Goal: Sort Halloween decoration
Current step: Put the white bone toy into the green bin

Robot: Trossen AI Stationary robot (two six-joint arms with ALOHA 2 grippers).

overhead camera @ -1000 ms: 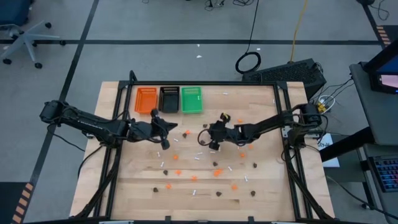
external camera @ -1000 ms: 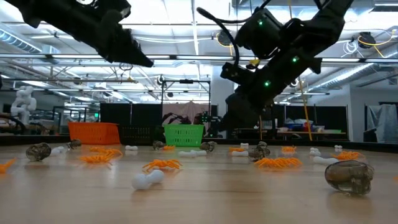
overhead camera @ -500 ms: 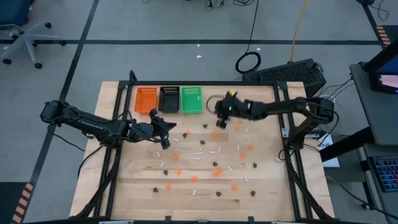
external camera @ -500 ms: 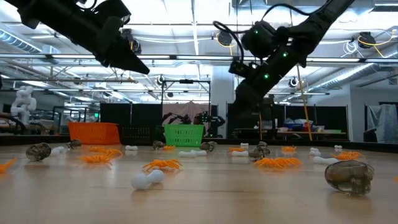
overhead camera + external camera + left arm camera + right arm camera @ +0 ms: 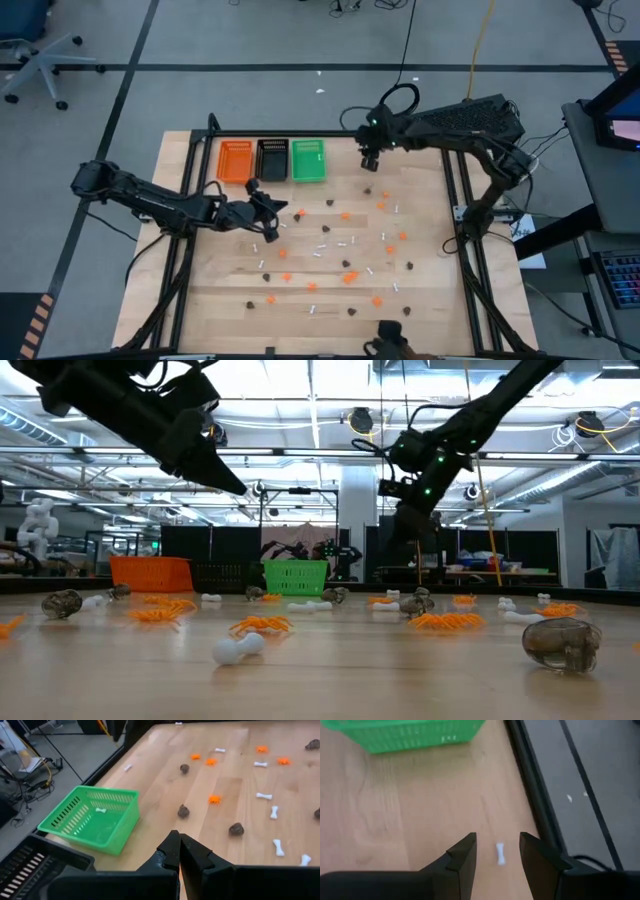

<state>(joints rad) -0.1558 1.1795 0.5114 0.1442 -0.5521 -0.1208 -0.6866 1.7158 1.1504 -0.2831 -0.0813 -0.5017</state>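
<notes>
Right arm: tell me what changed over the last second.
The right pincer swung from mid-table to the far edge, beside the green tray, open over a white bone. It grabbed and dropped nothing. The left pincer barely moved; trays stayed put.

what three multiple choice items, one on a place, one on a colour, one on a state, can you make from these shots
1. Where does the right end effector hang?
A. over the table's near edge
B. near the table's far edge, right of the green tray
C. over the orange tray

2. Which colour is the tray that holds a white bone?
A. orange
B. black
C. green

3. How do the left end effector's fingers stand?
A. pressed shut with nothing between them
B. wide open
C. clamped on an orange piece

Key: 1 B, the high view shows it by the far rail beside the green tray. 2 C, the left wrist view shows the bone on the green tray's floor. 3 A, the left wrist view shows the two tips meeting.
</notes>
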